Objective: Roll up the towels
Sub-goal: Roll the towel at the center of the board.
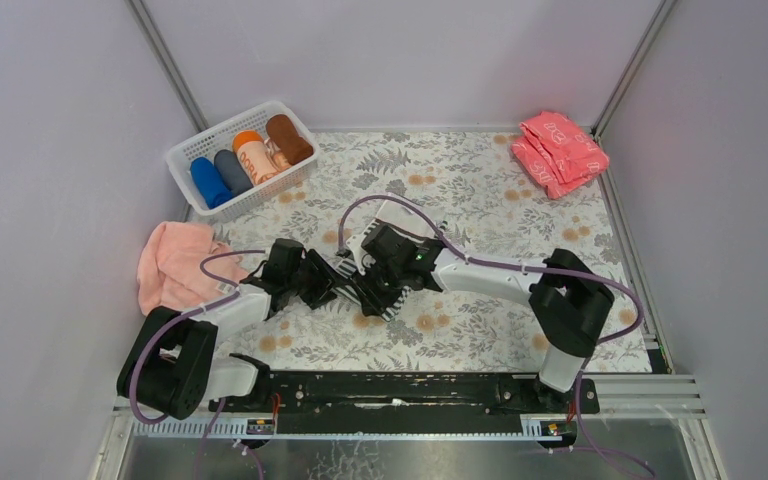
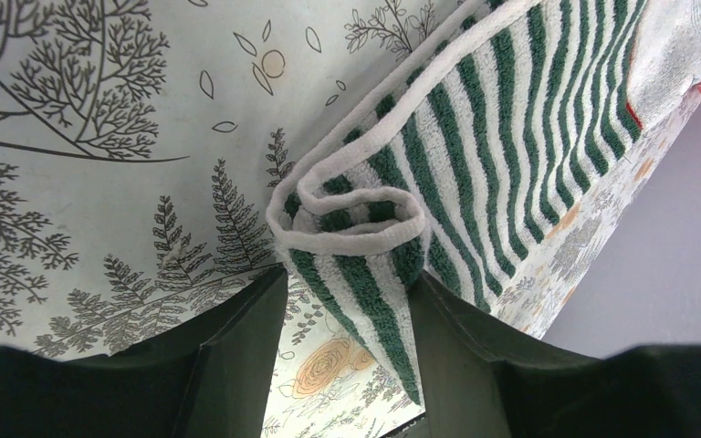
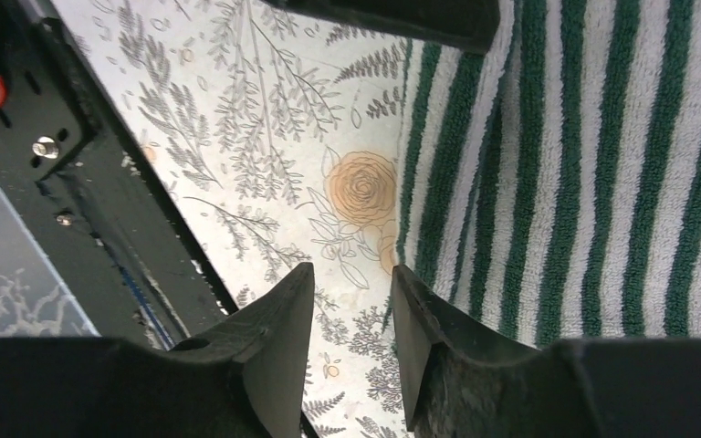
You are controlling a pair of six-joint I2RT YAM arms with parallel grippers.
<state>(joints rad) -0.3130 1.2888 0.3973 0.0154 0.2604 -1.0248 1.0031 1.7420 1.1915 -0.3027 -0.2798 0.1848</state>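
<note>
Left wrist: pincer (image 2: 349,274) around striped towel (image 2: 511,119)

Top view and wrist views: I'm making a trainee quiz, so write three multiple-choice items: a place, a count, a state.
1. Where is the basket? A. far left corner B. far right corner C. near edge
2. How many rolled towels lie in it? A. two B. four C. six
3. How is the striped towel? A. fully flat B. rolled at one end C. in the basket
A: it sits far left in the top view. B: blue, grey, orange and brown rolls. B: a coil, flat cloth beyond.
</note>
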